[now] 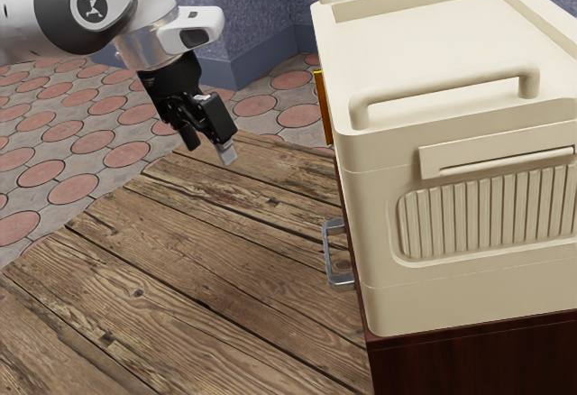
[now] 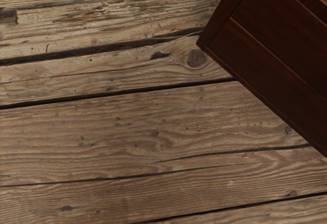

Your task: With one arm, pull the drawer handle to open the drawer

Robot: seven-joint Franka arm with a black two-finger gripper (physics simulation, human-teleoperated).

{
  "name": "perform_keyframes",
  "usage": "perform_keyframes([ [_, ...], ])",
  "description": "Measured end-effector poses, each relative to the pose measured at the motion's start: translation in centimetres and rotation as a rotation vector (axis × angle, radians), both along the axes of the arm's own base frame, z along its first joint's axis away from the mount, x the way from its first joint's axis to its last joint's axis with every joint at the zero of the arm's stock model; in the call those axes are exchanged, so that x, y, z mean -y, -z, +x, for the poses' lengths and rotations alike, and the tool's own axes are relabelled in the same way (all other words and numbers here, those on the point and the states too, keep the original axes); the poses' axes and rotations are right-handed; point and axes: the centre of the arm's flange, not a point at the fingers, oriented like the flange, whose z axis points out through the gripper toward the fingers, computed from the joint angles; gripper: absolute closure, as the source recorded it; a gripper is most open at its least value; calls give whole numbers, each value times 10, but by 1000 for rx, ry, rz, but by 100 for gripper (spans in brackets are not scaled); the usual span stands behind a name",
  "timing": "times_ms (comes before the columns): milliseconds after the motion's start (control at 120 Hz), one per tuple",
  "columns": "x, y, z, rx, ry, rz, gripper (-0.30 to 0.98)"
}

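- Arm [image 1: 86, 5]: entering at the exterior view's upper left and reaching toward that view's right; white and dark gray shell sections are showing.
- Wrist [image 1: 149, 45]: sitting at the arm's far end, bending downward.
- Claw [image 1: 208, 145]: hanging below the wrist in the air, slanting down toward the exterior view's right.
- Fingers [image 1: 215, 117]: standing apart, one tip showing light gray.

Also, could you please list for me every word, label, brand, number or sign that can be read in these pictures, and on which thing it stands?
No word or number can be read.
One sign: a small emblem, a light figure on a dark disc, on the arm; I can make out no letters in it.
No lettering shows on the box, the handle or the cabinet.
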Motion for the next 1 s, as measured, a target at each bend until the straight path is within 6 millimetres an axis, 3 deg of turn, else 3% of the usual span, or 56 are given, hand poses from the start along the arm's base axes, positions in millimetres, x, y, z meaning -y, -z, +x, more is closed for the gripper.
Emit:
perform_keyframes([
  [183, 0, -6, -1, 11, 0, 1, 0],
  [200, 0, -14, -4, 27, 0, 4, 0],
  [267, 4, -92, -47, 158, -6, 50, 0],
  [325, 14, -115, -68, 183, 0, 71, 0],
  [442, 38, -107, -66, 138, 34, 76, 0],
  [542, 32, -103, -67, 115, -12, 70, 0],
  [650, 27, -73, -59, 34, -128, 55, 0],
  [767, 24, -70, -76, 7, -264, 60, 0],
  [875, -1, -76, -98, -6, -415, 43, 0],
  [950, 1, -78, -109, -26, -469, 11, 0],
  [1000, -3, -65, -108, -59, -507, -28, 0],
])
